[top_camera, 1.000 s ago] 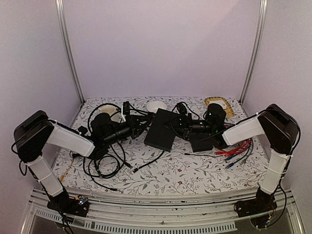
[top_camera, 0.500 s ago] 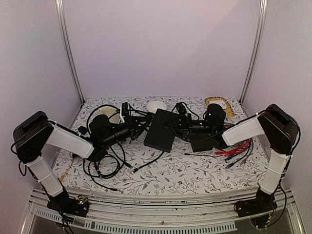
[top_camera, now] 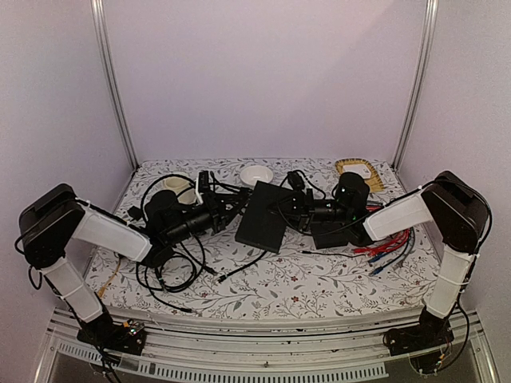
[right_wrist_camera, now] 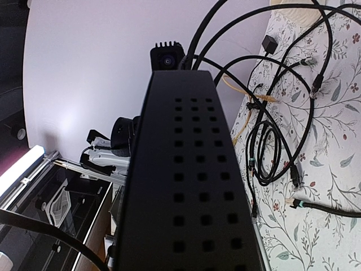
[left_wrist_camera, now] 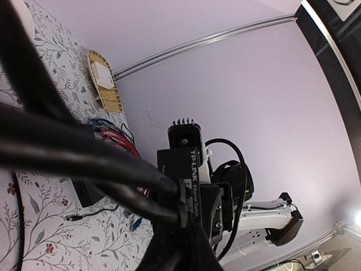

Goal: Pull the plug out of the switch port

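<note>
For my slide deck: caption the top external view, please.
Over a floral tabletop, the right claw grips the black switch while the left claw, shut, sits at its cabled edge.

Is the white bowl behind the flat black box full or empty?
Empty, it seems: the round white bowl shows only plain white inside, seen from above.

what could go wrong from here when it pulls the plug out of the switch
1. The left end effector looks shut on one black cable, with the plug itself hidden; pulling might strain a cord.
2. The right end effector grips the switch by one edge, so it may twist or slip.
3. The loose cable tangle could drag along.
</note>
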Robot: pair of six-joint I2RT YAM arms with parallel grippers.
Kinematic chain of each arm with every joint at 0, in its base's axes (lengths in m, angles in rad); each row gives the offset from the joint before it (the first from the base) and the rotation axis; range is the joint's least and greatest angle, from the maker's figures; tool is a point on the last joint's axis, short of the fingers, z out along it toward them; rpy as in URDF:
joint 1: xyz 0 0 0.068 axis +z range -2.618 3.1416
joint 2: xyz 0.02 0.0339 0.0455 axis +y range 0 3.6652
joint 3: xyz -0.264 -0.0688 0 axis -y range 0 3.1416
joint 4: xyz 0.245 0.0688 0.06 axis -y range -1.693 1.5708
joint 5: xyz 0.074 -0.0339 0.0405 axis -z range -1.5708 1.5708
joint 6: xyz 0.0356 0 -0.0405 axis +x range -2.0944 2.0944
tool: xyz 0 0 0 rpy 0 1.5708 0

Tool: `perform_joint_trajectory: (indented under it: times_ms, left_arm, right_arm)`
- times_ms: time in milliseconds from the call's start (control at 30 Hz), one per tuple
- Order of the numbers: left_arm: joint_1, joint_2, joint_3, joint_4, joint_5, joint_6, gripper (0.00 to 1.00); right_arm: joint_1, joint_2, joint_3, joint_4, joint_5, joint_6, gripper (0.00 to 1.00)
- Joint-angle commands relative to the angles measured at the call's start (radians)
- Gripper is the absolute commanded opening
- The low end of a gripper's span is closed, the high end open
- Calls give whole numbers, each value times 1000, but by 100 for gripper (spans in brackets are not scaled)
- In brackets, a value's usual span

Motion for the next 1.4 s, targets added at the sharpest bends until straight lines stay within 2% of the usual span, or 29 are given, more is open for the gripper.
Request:
perform_joint_trajectory:
  times_ms: [0, 500, 900, 1200, 1367]
  left_arm:
    - [9, -48, -22, -30, -54, 40, 0]
    - [9, -146, -73, -159, -201, 46, 0]
    - [23, -209, -145, -211, -211, 75, 0]
    - [54, -438, -294, -467, -235, 92, 0]
    - [56, -625, -391, -641, -267, 60, 0]
  right_arm:
    - [-20, -58, 2, 93, 39, 20, 2]
    - [-19, -75, -13, 84, 41, 12, 2]
    - [-20, -78, -19, 86, 44, 11, 2]
    - [-21, -88, -21, 82, 50, 8, 2]
    - [-21, -89, -20, 82, 56, 6, 2]
